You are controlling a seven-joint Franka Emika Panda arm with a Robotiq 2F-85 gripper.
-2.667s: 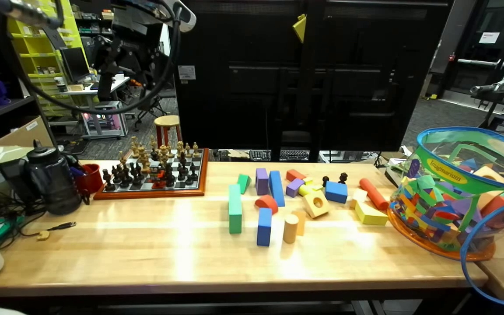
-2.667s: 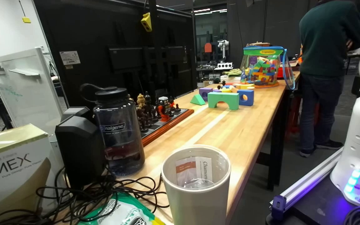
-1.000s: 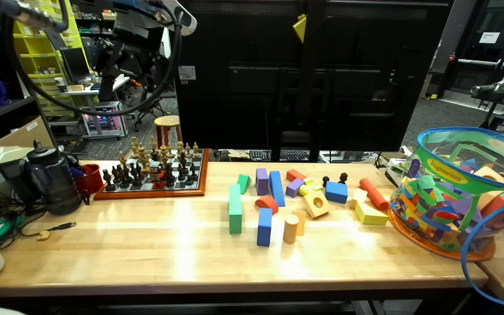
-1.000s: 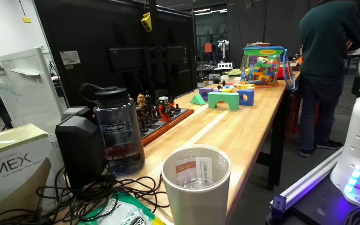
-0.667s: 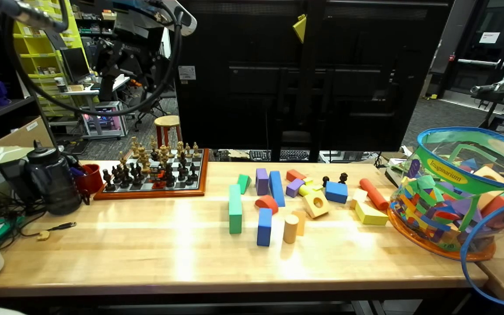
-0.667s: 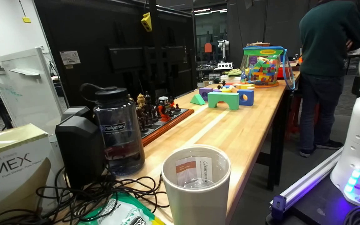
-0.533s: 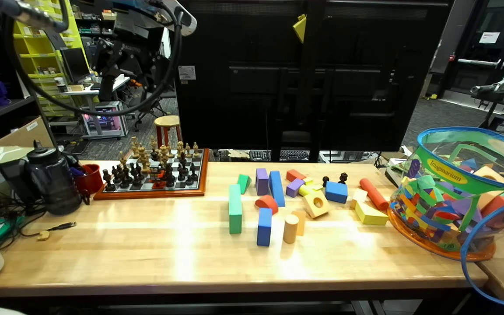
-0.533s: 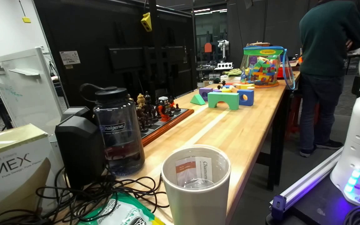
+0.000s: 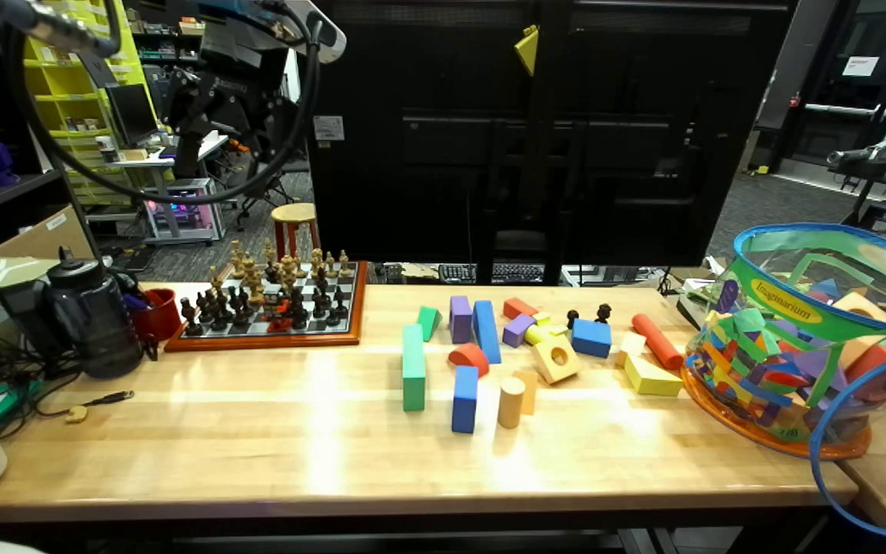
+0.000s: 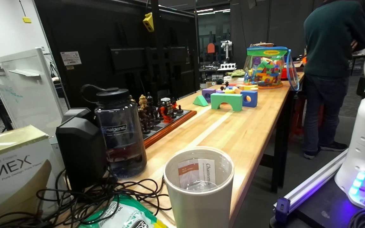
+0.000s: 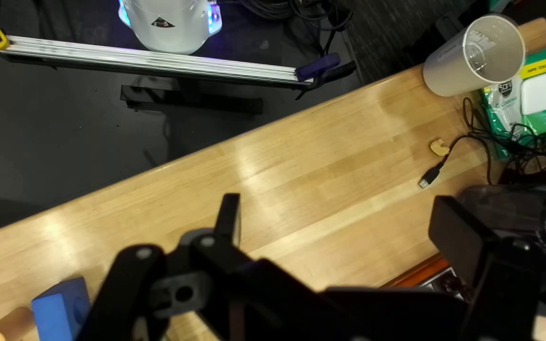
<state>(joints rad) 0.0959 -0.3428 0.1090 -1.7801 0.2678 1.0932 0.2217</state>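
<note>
My gripper (image 11: 335, 198) stands wide open in the wrist view with nothing between its fingers. In an exterior view the gripper (image 9: 224, 158) hangs high above the wooden table (image 9: 258, 431), touching nothing. Its outline there lies above the chessboard (image 9: 351, 327), which bears dark and light chess pieces. Foam blocks are spread over the table's middle, among them a green arch (image 10: 226, 100), a blue block (image 9: 464, 400), an orange cylinder (image 9: 511, 402) and a red half-round (image 9: 469, 358). The wrist view also catches the blue block (image 11: 59, 310) at lower left, partly cut off by the gripper.
A clear bag of blocks (image 9: 789, 315) stands at one table end. At the opposite end are a white cup (image 10: 200, 202), a water bottle (image 10: 120, 136), a black speaker (image 10: 82, 148), tangled cables (image 10: 97, 193) and a box (image 10: 14, 171). A large black screen (image 9: 551, 138) rises behind the table.
Compared with the oldest frames, the arm and gripper have shifted slightly; over the last second they look still. Blocks and chess pieces have not moved.
</note>
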